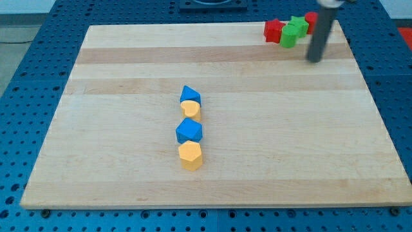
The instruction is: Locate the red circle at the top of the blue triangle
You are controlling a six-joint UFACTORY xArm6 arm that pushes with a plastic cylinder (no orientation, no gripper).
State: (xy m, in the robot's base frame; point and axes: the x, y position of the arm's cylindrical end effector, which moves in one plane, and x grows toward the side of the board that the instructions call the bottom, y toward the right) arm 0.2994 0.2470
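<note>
The red circle [310, 21] lies at the view's top right, partly hidden behind my dark rod. My tip [314, 60] moves just over the board just below and right of that cluster, apart from the blocks. The blue triangle [190, 95] sits near the board's middle, far to the lower left of my tip, touching a yellow block [190, 109] below it.
Beside the red circle are a red star [274, 29], a green star [297, 26] and a green block [288, 39]. Below the yellow block, a blue block [189, 131] and a yellow hexagon [190, 155] continue the column. The wooden board's far edge [193, 26] lies near the cluster.
</note>
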